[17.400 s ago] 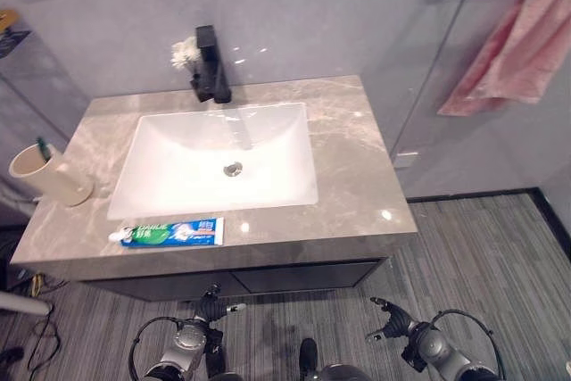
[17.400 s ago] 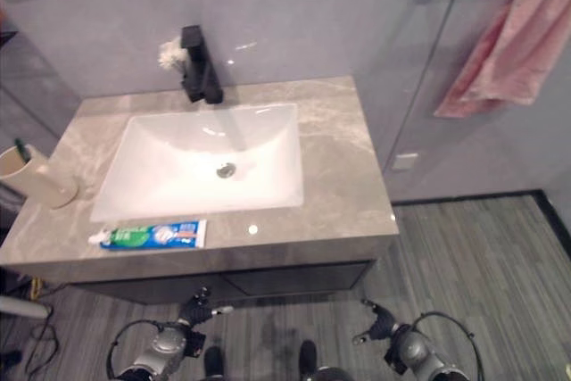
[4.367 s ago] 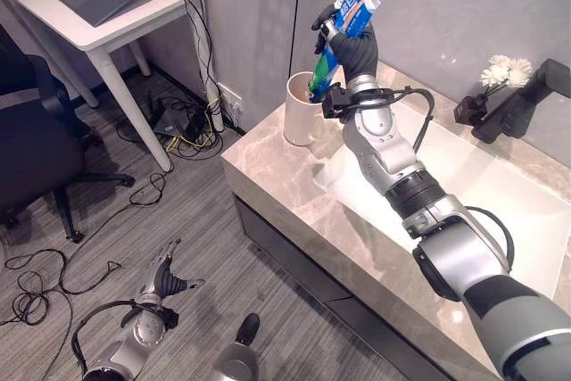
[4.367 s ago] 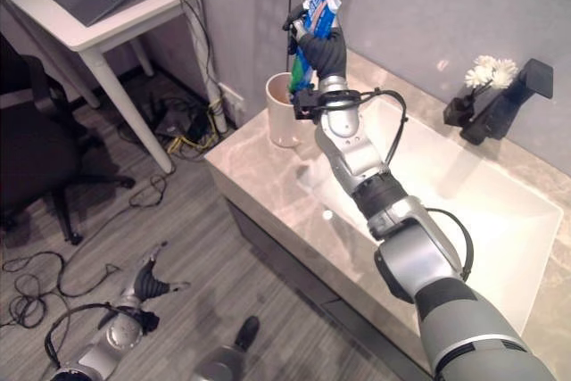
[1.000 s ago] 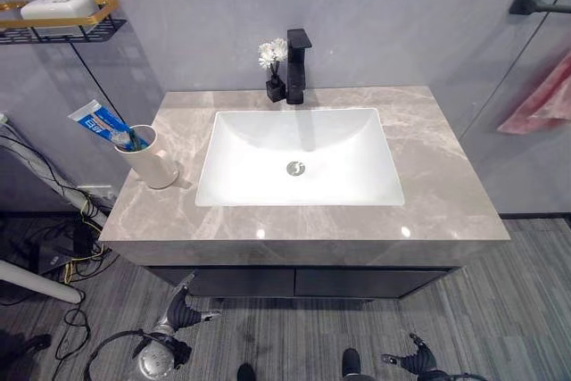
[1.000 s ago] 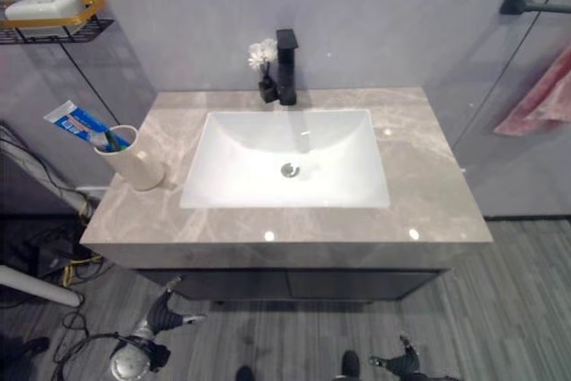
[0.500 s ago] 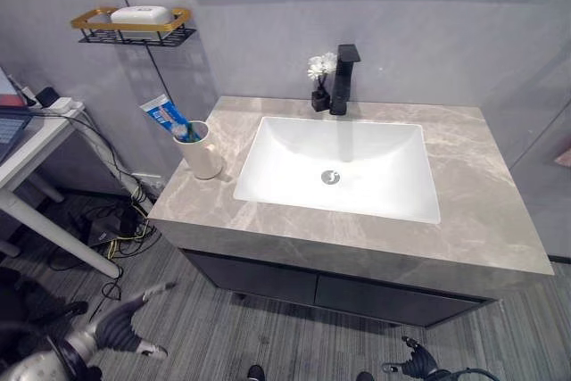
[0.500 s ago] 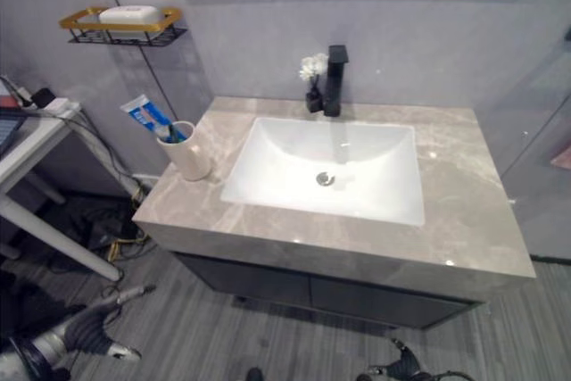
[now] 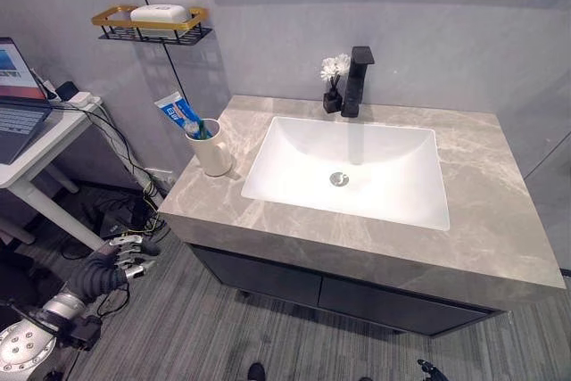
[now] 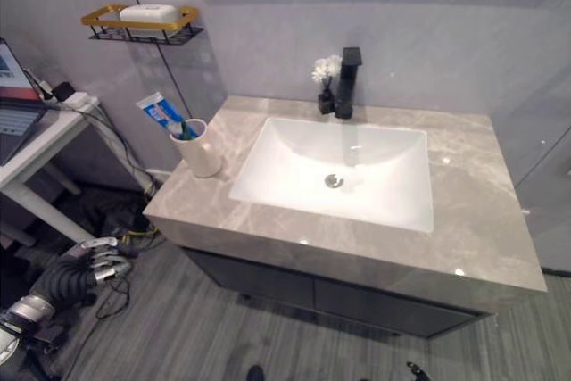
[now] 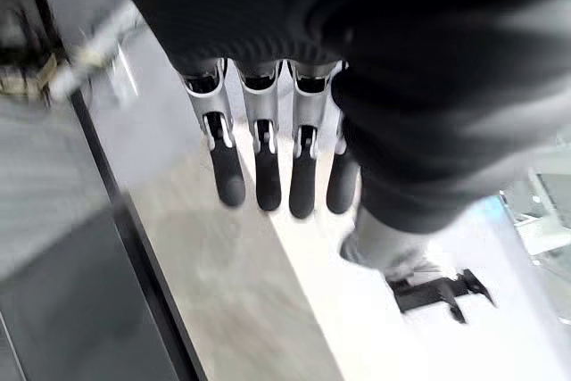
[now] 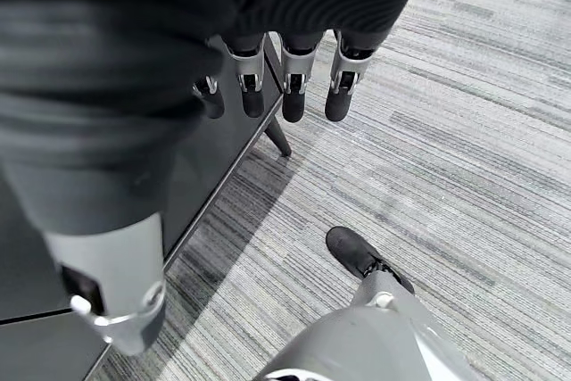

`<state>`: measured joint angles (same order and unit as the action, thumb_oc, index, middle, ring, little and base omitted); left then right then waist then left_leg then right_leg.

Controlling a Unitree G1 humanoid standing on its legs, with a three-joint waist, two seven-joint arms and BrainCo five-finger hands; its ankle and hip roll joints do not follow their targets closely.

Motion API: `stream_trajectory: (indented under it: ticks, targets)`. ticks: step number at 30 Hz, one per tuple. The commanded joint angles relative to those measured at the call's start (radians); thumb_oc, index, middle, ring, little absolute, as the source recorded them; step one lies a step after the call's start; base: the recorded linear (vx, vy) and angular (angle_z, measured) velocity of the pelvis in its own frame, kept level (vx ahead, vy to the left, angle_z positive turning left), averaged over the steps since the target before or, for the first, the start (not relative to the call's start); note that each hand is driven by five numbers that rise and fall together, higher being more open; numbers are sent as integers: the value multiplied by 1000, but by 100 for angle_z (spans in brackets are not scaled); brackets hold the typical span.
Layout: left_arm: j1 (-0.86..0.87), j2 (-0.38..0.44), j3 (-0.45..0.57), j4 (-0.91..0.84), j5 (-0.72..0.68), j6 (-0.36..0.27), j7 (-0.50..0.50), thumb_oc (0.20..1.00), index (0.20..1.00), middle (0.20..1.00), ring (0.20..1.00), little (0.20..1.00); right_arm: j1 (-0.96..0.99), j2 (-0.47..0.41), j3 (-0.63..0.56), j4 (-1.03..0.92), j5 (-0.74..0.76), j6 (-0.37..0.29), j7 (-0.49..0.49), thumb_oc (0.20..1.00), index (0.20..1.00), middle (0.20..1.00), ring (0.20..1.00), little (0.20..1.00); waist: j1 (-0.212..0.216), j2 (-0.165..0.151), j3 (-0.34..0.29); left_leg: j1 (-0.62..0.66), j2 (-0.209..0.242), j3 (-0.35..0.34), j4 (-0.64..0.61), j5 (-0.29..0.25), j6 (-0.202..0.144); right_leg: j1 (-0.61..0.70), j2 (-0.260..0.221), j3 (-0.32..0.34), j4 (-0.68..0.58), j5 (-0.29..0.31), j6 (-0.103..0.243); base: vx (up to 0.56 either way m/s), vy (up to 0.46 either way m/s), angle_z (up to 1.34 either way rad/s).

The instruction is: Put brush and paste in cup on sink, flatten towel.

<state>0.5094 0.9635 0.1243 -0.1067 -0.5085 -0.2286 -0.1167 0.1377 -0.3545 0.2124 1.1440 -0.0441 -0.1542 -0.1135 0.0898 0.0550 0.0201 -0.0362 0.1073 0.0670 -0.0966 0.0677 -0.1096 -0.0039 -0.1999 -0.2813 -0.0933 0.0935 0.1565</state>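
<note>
Left robot hand [image 9: 114, 267]: nearest to the camera, low over the floor off the worktop's front-left corner; its fingers [image 11: 257, 171] are half closed and curling in with nothing between them, so I judge it has no job at the cup for now.

Right robot hand [image 12: 268, 86]: hangs beside the dark cabinet front below the worktop, over the grey striped floor [image 12: 464, 131]; its fingers are straight and empty, free for whatever comes next.

Worktop [image 9: 500, 220]: grey marble around a white sink basin [image 9: 357, 167]; its front edge and right side carry nothing.

Cup [image 9: 213, 149]: stands upright near the worktop's left edge, just beside the basin; being upright, it can prop long things on end.

Paste [image 9: 178, 113]: blue-and-white tube, one end in the cup, leaning out up and to the left, since it is taller than the cup.

Brush [image 9: 198, 130]: a green bit shows at the cup's rim beside the paste, likely its handle; too small to be sure.

Tap [image 9: 356, 80]: black, at the worktop's back edge behind the basin, with a small vase of white flowers [image 9: 334, 70] touching its left side.

Soap shelf [image 9: 152, 26]: on the wall above and left of the worktop, holding a white bar.

Task stage: the cup part looks done, as I judge it; the towel has yet to be flattened.
</note>
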Motion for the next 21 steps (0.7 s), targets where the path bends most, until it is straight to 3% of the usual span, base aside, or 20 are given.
stream_trajectory:
  ticks: [1, 14, 21]
  targets:
    - [-67, 1, 127, -1, 54, -39, 65, 200, 200, 200, 200, 200, -81, 1, -3, -36, 35, -21, -37, 1000, 1000, 1000, 1000, 1000, -16, -41, 47, -21, -2, 21, 9, 40, -3, 25, -20, 38, 9, 52, 38, 21, 13, 4]
    - [-191, -63, 114, 131, 81, -28, 108, 200, 200, 200, 200, 200, -78, 8, -7, -19, 26, -7, -25, 1000, 1000, 1000, 1000, 1000, -57, -37, 30, -1, -4, 71, 9, 17, 3, -1, -26, 89, 6, 72, 44, 33, 15, -12]
    - [-346, -96, 5, 256, -73, -12, 111, 200, 200, 200, 200, 200, -92, -18, 9, -34, 14, 7, -25, 1000, 1000, 1000, 1000, 1000, -92, -30, 63, -32, -4, 95, 9, 20, 7, -53, -28, 119, 6, 93, 47, 22, 37, -16]
